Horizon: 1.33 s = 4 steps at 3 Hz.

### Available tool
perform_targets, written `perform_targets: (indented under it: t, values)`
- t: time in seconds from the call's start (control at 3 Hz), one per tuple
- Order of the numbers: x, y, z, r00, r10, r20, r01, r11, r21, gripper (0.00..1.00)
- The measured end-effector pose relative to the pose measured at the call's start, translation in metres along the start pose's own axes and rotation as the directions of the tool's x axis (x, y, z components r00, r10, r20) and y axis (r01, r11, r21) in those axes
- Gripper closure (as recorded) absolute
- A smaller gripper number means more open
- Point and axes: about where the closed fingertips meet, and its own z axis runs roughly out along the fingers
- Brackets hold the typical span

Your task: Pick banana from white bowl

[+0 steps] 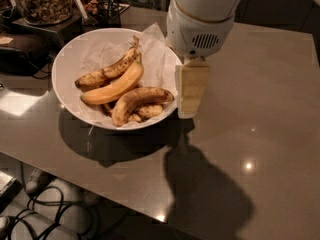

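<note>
Grey tabletop [260,99], end effector [188,110] just outside white bowl [64,66] rim

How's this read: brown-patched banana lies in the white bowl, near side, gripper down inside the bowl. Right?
No. The camera view shows the gripper outside the white bowl, hanging beside its rim over the table. The banana does lie in the bowl, near side.

Glossy grey-brown stone tabletop [260,84], lamp glints on it; black cables [50,211] on floor below; glass jar of dried brown pieces [42,1] behind; cream gripper [189,109] above tabletop centre.
</note>
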Motion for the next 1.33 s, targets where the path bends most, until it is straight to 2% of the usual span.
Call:
perform_targets:
  t: [0.33,0.67,1.0,1.33]
  values:
    - [-0.011,-0.013,0.01,0.999,-0.031,0.011,0.031,0.9994,-0.018,0.09]
    - [-0.021,-0.022,0.022,0.998,-0.06,0.026,0.061,0.9973,-0.041,0.11]
    - [-0.026,-0.031,0.033,0.996,-0.072,0.055,0.075,0.995,-0.066,0.27]
    - [-0.028,-0.036,0.046,0.995,-0.072,0.074,0.079,0.992,-0.098,0.36]
